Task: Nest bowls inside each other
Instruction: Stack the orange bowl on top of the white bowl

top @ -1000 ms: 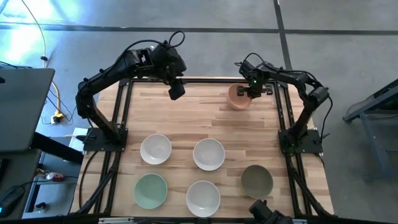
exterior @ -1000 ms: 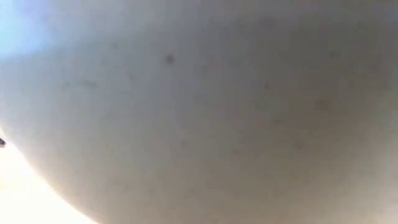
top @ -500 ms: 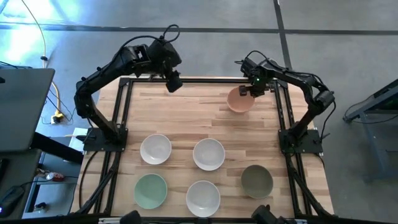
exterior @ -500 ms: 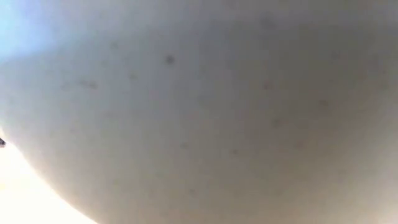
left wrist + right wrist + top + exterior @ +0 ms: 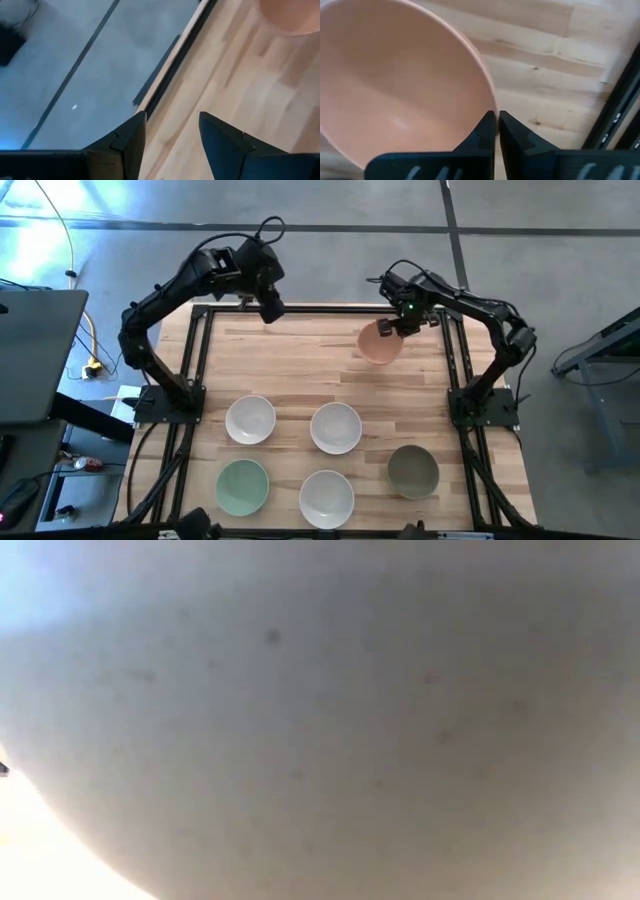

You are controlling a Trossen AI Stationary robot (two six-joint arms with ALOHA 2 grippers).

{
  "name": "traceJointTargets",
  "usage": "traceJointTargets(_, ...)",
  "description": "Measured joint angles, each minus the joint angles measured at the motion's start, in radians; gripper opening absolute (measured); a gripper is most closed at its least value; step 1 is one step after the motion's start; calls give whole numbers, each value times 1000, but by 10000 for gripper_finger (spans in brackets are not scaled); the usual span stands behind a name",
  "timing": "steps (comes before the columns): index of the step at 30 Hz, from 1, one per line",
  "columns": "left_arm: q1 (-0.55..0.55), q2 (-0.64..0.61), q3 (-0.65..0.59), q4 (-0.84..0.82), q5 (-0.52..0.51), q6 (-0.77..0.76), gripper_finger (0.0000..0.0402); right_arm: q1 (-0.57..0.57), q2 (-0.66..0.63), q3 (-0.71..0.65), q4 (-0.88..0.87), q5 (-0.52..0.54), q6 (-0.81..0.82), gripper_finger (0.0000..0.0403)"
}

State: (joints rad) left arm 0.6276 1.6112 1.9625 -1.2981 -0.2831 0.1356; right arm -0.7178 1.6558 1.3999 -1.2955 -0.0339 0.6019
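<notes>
My right gripper (image 5: 398, 327) is shut on the peach-orange bowl (image 5: 378, 344) near the table's far right corner. The bowl fills much of the right wrist view (image 5: 395, 80). My left gripper (image 5: 271, 307) hangs open over the far edge, touching nothing; its wrist view (image 5: 170, 131) shows the table edge and the peach bowl (image 5: 292, 15) farther off. Three white bowls (image 5: 250, 420) (image 5: 335, 428) (image 5: 327, 498), the mint green bowl (image 5: 243, 486) and the olive bowl (image 5: 413, 471) stand upright on their bases on the near half. The black bowl is out of view. My right gripper pinches the peach bowl's rim (image 5: 491, 102) on its far right side, one finger inside the bowl and one outside. The fingers come from above, pointing down. The bowl hangs tilted from the fingers, and it looks lifted off the table.
A black frame (image 5: 450, 350) runs round the table's far and side edges. The wood between the peach bowl and the two rows of bowls is bare (image 5: 300, 370). A pale bowl wall right in front of the lens (image 5: 320, 720) blocks the low view.
My right gripper has risen with the peach bowl and carried it slightly toward the table's left and near side; the bowl has come up off the table and tipped. My left gripper has drawn back toward the far left edge.
</notes>
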Motion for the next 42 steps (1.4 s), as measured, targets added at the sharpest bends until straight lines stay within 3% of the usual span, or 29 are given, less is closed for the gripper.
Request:
traceJointTargets(14, 117, -15, 0, -82, -41, 26, 172, 169, 0, 159, -86, -50, 31, 0)
traceJointTargets(23, 174, -23, 0, -83, 15, 46, 172, 300, -1, 265, -95, -82, 76, 0)
traceJointTargets(42, 197, -23, 0, -34, 82, 62, 172, 575, -1, 280, -18, -100, 271, 0)
